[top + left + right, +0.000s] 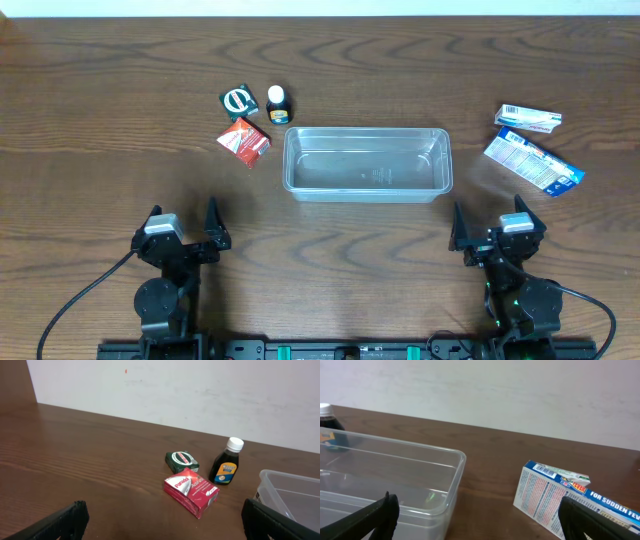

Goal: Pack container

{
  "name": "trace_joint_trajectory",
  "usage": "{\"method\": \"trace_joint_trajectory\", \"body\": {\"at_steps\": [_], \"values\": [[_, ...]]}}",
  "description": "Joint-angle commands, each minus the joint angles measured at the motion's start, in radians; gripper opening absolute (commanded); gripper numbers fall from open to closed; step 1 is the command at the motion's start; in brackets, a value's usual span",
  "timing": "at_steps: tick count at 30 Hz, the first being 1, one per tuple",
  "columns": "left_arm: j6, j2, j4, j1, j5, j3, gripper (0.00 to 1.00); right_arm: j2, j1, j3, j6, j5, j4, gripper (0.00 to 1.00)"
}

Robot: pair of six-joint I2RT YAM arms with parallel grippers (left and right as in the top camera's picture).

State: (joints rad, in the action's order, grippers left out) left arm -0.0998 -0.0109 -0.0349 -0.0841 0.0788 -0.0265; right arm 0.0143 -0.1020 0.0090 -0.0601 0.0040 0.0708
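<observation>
Sitting empty mid-tabletop (100,120), long side facing both arms: clear plastic container (340,160). Probably light, thin-walled, a bit flexible and slick, so best pinched over the rim at a short end, not squeezed. Left claw (184,215) and right claw (488,215) spread wide, holding nothing, apart from it. Dark, smooth, flat wood-grain surface; plain white wall (200,390) behind.

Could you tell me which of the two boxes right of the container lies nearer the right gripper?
The larger blue box, lying askew; the smaller white box sits farther back, beyond it.
</observation>
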Motion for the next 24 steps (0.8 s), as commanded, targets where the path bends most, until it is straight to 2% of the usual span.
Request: {"method": "trace_joint_trajectory", "body": {"at_steps": [1, 5, 9, 13, 19, 24], "values": [[0.014, 0.005, -0.029, -0.005, 0.003, 0.023, 0.98, -0.004, 0.008, 0.002, 0.05, -0.012, 0.013, 0.99], [0.014, 0.005, -0.029, -0.005, 0.003, 0.023, 0.98, 0.07, 0.008, 0.065, 0.067, -0.012, 0.05, 0.99], [0.014, 0.005, -0.029, -0.005, 0.004, 0.023, 0.98, 0.272, 0.029, 0.209, 0.062, -0.012, 0.052, 0.99], [0.014, 0.005, -0.029, -0.005, 0.004, 0.023, 0.98, 0.575, 0.079, 0.453, 0.064, -0.024, 0.119, 0.99], [0.014, 0.005, -0.029, -0.005, 0.003, 0.023, 0.98, 1.001, 0.174, 0.895, 0.063, -0.141, 0.357, 0.99], [0.014, 0.005, -0.029, -0.005, 0.003, 0.023, 0.98, 1.189, 0.201, 1.106, 0.041, -0.17, 0.45, 0.99]]}}
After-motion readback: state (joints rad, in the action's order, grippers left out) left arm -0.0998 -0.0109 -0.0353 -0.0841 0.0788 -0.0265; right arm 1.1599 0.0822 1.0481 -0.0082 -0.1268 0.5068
